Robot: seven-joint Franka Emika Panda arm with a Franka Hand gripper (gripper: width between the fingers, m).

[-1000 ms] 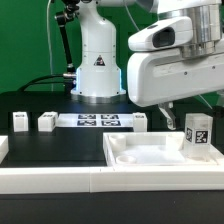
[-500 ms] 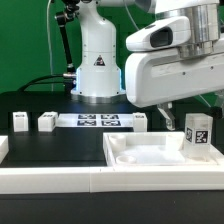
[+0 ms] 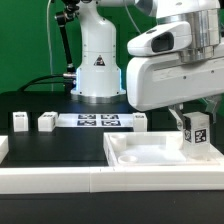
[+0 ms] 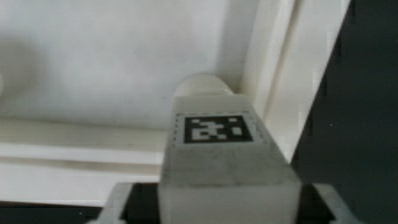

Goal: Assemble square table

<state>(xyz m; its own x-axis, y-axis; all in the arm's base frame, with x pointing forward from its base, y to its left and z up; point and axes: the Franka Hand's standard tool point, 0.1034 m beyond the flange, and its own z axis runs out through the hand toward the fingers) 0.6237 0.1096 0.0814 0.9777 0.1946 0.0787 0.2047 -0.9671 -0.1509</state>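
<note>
Wrist view: leg was seen pinched across flat sides by partly closed gripper; judged light, rigid, slippery plastic.

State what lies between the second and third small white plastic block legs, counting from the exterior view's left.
The thin flat white marker board, shown in the exterior view.

A robotics lab: green backdrop; black table; tagged marker board; white robot arm on its pedestal.
</note>
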